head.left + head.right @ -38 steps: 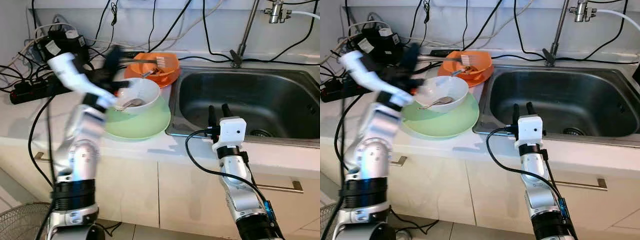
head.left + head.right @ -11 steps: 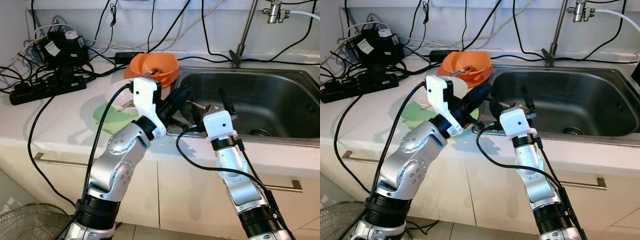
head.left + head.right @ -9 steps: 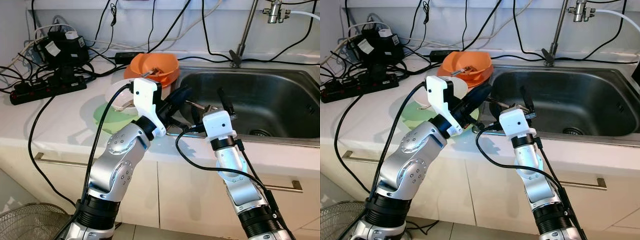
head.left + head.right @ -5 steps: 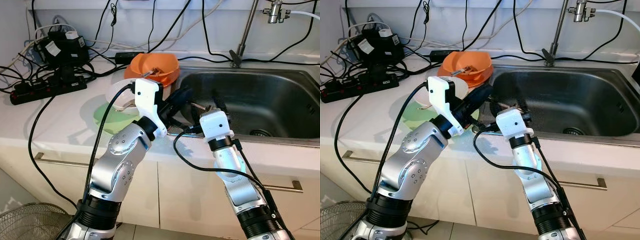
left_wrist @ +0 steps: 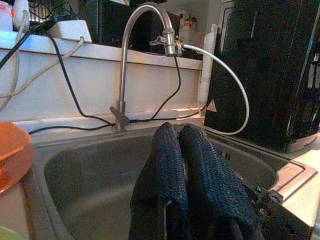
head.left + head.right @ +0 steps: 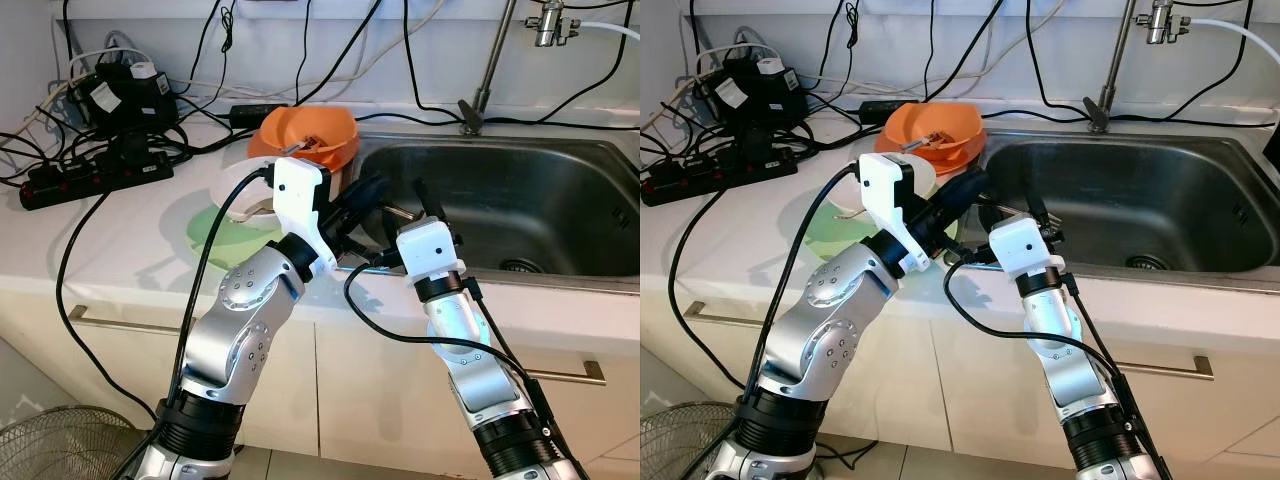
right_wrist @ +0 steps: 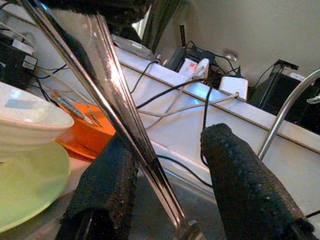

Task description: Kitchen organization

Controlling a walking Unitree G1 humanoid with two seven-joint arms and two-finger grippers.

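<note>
1. The left pincer (image 6: 368,190) reaches over the left edge of the sink (image 6: 560,190), its black fingers (image 5: 192,170) pressed together. In the right wrist view they pinch the handle end of a metal utensil (image 7: 120,110), probably the fork.
2. The right pincer (image 6: 415,200) sits just beside the left one at the sink's front left corner. Its fingers (image 7: 240,185) are spread, with the utensil's shaft running between them, close against one finger; whether it touches cannot be told.
3. On the white bench (image 6: 110,240), just left of the sink, a white bowl (image 6: 240,190) rests on a green plate (image 6: 225,235), partly hidden by the left arm.
4. Behind them stands an orange bowl (image 6: 305,130) with something small inside it that cannot be made out.
5. A tap (image 5: 145,30) rises behind the sink, and black cables and a power strip (image 6: 90,175) lie at the back left of the bench.
</note>
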